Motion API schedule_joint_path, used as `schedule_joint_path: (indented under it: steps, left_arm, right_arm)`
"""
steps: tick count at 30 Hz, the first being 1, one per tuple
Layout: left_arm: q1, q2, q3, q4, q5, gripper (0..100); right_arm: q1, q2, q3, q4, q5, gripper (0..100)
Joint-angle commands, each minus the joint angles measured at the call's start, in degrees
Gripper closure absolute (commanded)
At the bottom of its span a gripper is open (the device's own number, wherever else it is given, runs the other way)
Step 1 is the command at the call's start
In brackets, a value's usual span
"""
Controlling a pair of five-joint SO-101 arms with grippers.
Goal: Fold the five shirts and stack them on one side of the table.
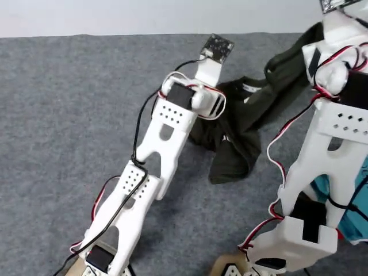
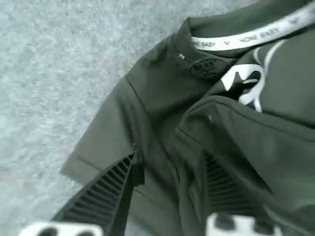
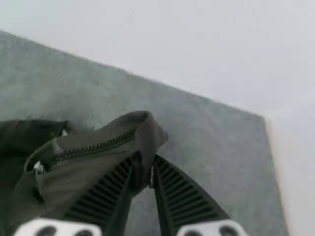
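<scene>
My right claw [image 3: 145, 166] is clamped on a thin hem of the dark shirt [image 1: 236, 138], one end raised off the counter [image 1: 69, 115]. My left claw [image 2: 170, 172] gapes over a crumpled fold (gripping nothing). With so slim a bite, I reckon one tug could slip it free.

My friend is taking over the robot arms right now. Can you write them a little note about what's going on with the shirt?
Left gripper: open, down over the dark green shirt, straddling a fold.
Right gripper: shut on an edge of the same shirt, holding it up off the grey table.
Things: the shirt is crumpled and partly lifted. A teal cloth lies under the right arm.
Done: nothing folded yet.
Left: fold this shirt, then the others, and stack them on one side.
</scene>
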Motion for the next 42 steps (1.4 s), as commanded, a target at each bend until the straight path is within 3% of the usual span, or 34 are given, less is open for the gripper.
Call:
schedule_joint_path:
  steps: [1,7,15,20,24,29,36,42]
  left_arm:
    - [1.32,1.23,-0.13,-2.55,-0.97,80]
    - [6.07,6.07,-0.22,-1.14,-3.25,80]
    - [6.86,6.33,-0.13,-0.44,-4.04,81]
    - [9.23,6.51,-0.13,1.49,-14.07,100]
    - [8.97,6.33,-0.40,3.60,-13.27,100]
    - [5.80,1.49,-2.86,9.93,-12.66,100]
    - [-3.69,-15.56,-2.33,10.02,-12.57,100]
    - [-4.92,-19.69,-2.24,10.11,-12.57,100]
  right_arm:
    - [0.40,-3.30,-3.69,1.10,-0.88,98.9]
    - [-2.86,-3.82,-3.78,2.42,-0.88,98.9]
    - [-3.65,-3.91,-3.96,2.86,-0.79,98.9]
    - [-3.65,-3.91,-4.04,2.77,-0.79,98.9]
    - [-3.65,-3.91,-4.04,2.59,-0.79,98.9]
    - [-3.38,-3.82,-4.04,2.33,-0.79,98.9]
    - [-3.30,-3.65,-4.04,2.33,-0.53,98.9]
    - [-3.47,-3.38,-3.87,2.33,-0.79,98.9]
